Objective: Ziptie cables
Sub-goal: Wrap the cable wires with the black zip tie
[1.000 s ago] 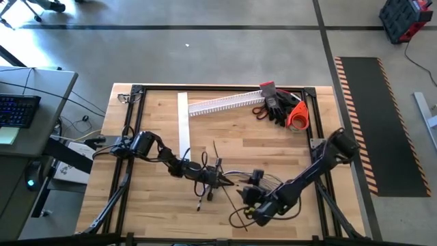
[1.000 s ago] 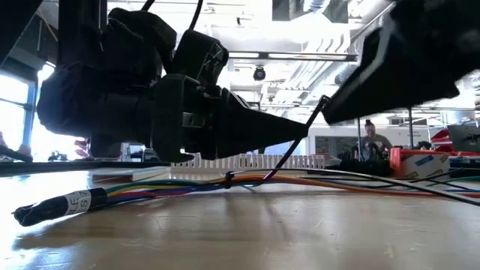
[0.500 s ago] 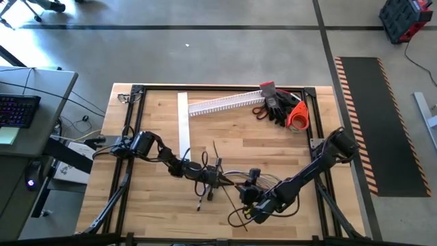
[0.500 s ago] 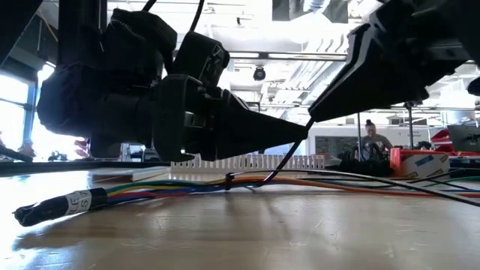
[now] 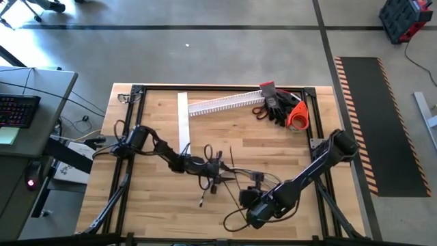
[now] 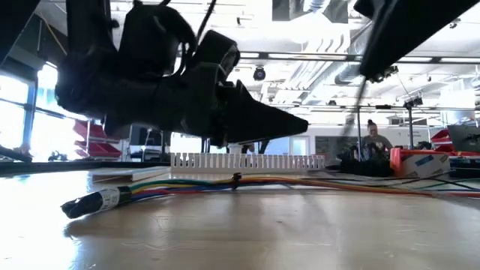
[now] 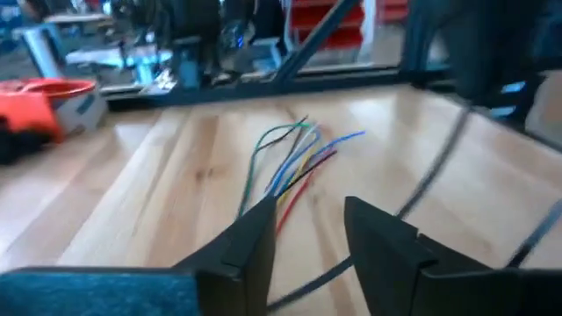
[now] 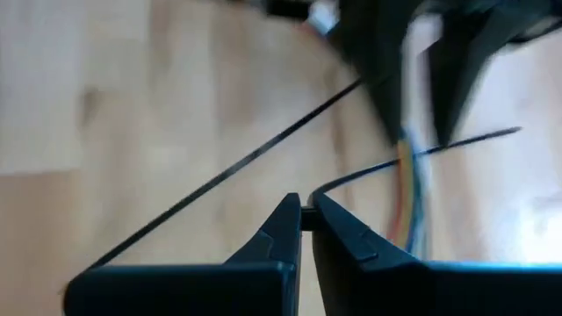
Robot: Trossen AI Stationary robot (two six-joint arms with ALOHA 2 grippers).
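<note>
The cables [image 6: 187,184] lie on the wooden table as a bundle of coloured wires, with a dark sleeved end [image 6: 94,201] at the left of the low view. A black ziptie band [image 6: 236,180] rings the bundle. The wires' loose ends [image 7: 303,158] fan out ahead of my left gripper [image 7: 307,233], which hovers open just above the bundle [image 5: 220,167]. My right gripper [image 8: 303,211] is higher, toward the near right [image 5: 246,197], shut on a thin black ziptie. Another straight ziptie [image 8: 228,171] lies on the wood. My right gripper pinches a thin black ziptie [image 8: 320,190] between its two fingertips. The fingers slant downward from above. The strip curves away from the fingers toward the coloured wires, and in the low view it shows blurred below the right arm [image 6: 352,112], clear of the table there.
A white slotted channel [image 5: 225,102] and a flat white strip [image 5: 182,123] lie at the far side. Dark gloves, red scissors and an orange roll [image 5: 294,114] sit at the far right corner. Dark cable loops [image 5: 235,217] hang from my arms. A person [image 6: 371,139] stands in the room behind.
My right gripper has risen and tipped, leaving most of the low view; the ziptie tail no longer runs taut from the bundle to it. My left gripper has lifted a little. The cables' sleeved end has slid a little toward the gripper.
</note>
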